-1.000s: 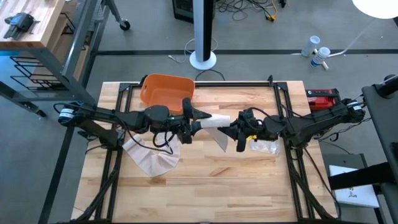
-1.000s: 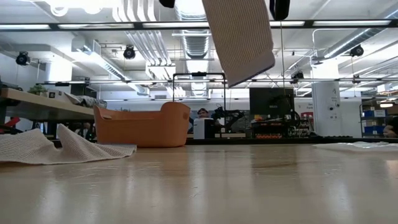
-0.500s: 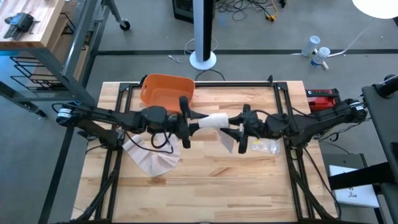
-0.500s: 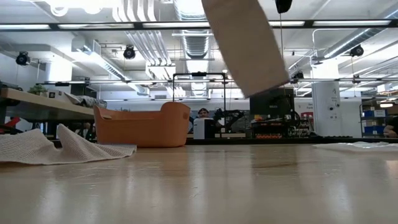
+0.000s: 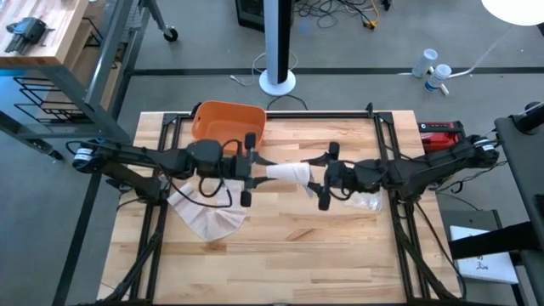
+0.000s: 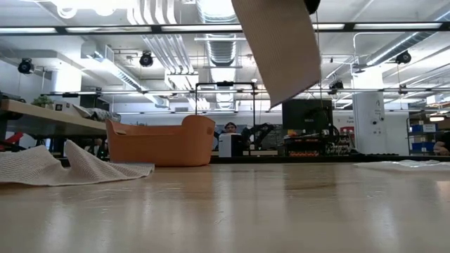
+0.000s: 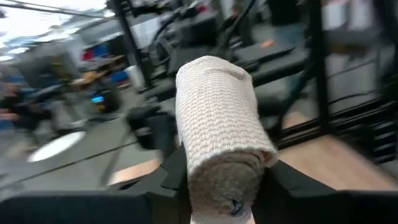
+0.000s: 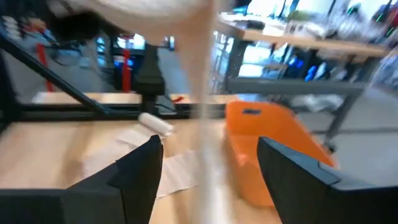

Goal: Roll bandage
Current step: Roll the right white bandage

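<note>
Two arms meet near the middle of the high view, above the wooden table (image 5: 289, 234); the left gripper (image 5: 252, 172) comes in from the left and is clamped on the rolled end of the bandage (image 5: 286, 173), which sits at frame centre between the two grippers; in the left wrist view the roll (image 7: 221, 134) fills the middle of the frame, pinched between the two dark fingers (image 7: 163, 177) at the lower edge; the right gripper (image 5: 323, 180) faces it from the right, just beside the roll's other end, with its fingers (image 8: 138, 171) apart and the loose strip (image 8: 208, 112) hanging blurred between them; in the low view that loose tail (image 6: 278, 46) hangs from the top centre, clear of the tabletop; an orange basket (image 5: 228, 126) stands in the upper left of the table; a spread white cloth (image 5: 206, 215) lies at lower left; a clear plastic wrapper (image 5: 365, 201) lies right of centre.
</note>
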Controlling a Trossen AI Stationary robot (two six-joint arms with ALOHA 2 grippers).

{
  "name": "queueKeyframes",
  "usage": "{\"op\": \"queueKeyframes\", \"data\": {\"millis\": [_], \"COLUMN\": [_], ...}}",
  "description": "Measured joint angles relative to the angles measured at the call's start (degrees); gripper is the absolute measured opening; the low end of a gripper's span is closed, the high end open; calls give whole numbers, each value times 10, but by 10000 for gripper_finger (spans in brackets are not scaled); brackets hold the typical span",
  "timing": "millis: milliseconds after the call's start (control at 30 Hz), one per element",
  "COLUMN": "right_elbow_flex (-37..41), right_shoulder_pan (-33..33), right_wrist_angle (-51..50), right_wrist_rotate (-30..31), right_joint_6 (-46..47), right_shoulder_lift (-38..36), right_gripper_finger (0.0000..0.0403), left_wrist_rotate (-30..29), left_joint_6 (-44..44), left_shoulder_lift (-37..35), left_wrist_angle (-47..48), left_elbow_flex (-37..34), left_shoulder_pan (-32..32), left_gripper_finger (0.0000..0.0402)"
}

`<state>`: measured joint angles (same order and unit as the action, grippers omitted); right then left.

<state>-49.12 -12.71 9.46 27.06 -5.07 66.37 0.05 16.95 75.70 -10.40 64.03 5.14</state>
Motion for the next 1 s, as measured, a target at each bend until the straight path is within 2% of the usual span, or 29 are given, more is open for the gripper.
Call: {"op": "queueKeyframes", "data": {"millis": [133,300,400,500,567,767,1000], "right_elbow_flex": [0,0,0,0,0,0,0], "right_shoulder_pan": [0,0,0,0,0,1,1], "right_wrist_angle": [50,59,54,54,44,13,26], "right_wrist_rotate": [0,0,0,-9,-18,-16,-16], "right_joint_6": [-70,-89,-91,-91,-95,-70,-54], "right_shoulder_lift": [29,44,47,47,47,61,135], "right_gripper_finger": [230,183,122,39,11,3,2], "left_wrist_rotate": [52,85,104,115,118,177,216], "left_joint_6": [-44,-63,-77,-90,-95,-111,-121], "left_shoulder_lift": [-6,-30,-45,-55,-58,-64,-65], "left_wrist_angle": [14,40,53,62,64,68,67], "left_elbow_flex": [0,0,0,0,0,0,0], "left_shoulder_pan": [-2,-3,-3,-3,-3,-3,-3], "left_gripper_finger": [108,113,110,109,112,111,115]}}
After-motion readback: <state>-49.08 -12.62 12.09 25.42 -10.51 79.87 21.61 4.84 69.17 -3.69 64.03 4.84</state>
